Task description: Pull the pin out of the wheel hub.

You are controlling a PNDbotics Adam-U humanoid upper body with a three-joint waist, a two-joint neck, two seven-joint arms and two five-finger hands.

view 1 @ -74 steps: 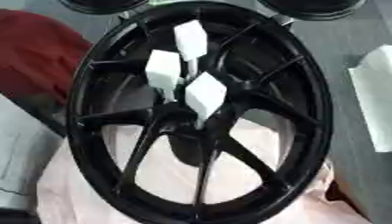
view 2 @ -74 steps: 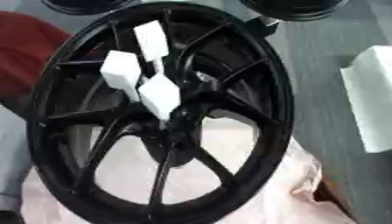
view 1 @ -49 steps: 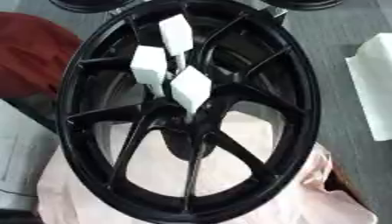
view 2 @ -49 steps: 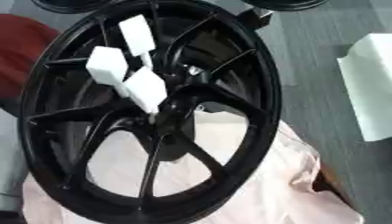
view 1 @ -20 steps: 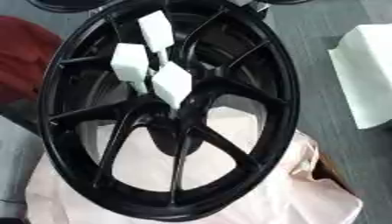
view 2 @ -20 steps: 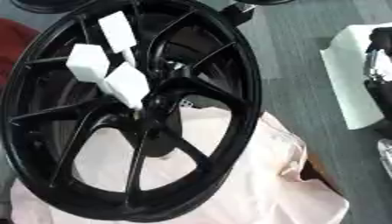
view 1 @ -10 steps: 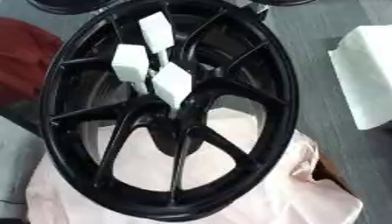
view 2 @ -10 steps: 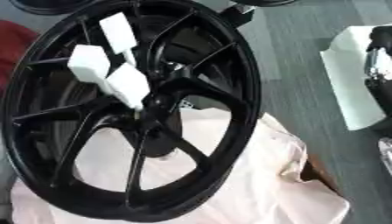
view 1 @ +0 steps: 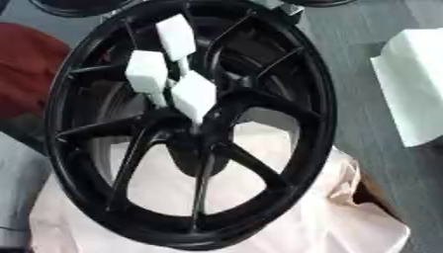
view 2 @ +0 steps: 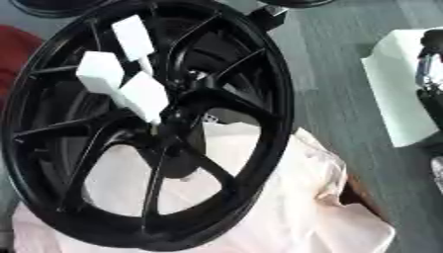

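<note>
A black spoked wheel hub lies on a pale pink cloth and fills most of both views. Three pins with white block heads stand out of its centre: one at the back, one at the left and one nearest the middle. A black and silver part of my right hand shows at the right edge of the right eye view, well clear of the hub, too little of it to read. Nothing touches the pins. My left hand shows in neither view.
A white box sits on the grey floor to the right of the hub. A dark red cloth lies at the left, and dark round rims show along the top edge. Something grey lies at the lower left.
The whole picture has shifted, so the camera moved; the hub and pins stay as they were. A black and silver part has come in at the right edge of the right eye view.
</note>
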